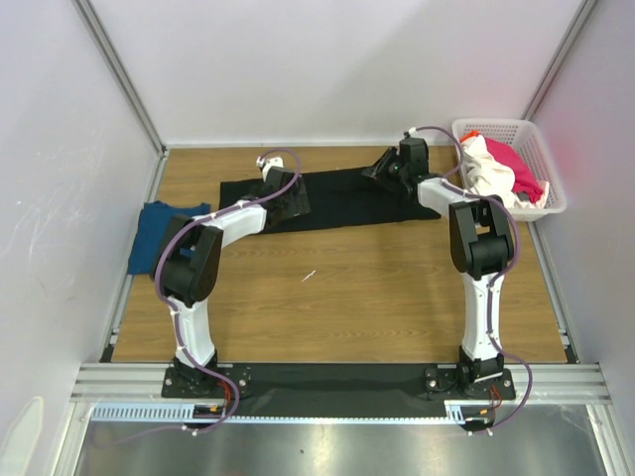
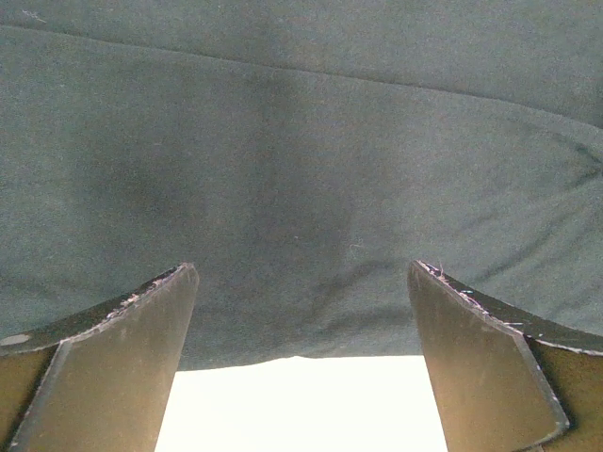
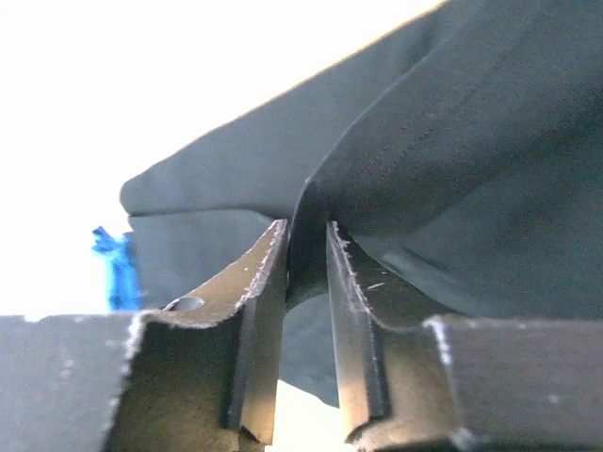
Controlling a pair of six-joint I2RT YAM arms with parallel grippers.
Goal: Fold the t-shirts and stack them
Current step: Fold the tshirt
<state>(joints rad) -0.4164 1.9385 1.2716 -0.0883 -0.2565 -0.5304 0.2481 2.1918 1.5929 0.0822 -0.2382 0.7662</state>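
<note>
1. The dark blue t-shirt (image 1: 164,233) lies flat at the left edge of the table (image 1: 377,297), well apart from both of your grippers.
2. The black t-shirt (image 1: 342,198) is spread across the far middle of the table.
3. Your left gripper (image 2: 301,266) sits over the left part of the black t-shirt. Its jaws are spread wide and hold nothing, with black cloth filling the wrist view ahead of the fingers (image 2: 141,320).
4. Your right gripper (image 3: 306,231) is at the far right edge of the black t-shirt. Its jaws are slightly open around 1 raised fold of that cloth.
5. The basket (image 1: 541,149) stands at the far right corner, holding the white t-shirt (image 1: 486,177) and the pink-red t-shirt (image 1: 516,164), bunched together just beside your right arm.
</note>
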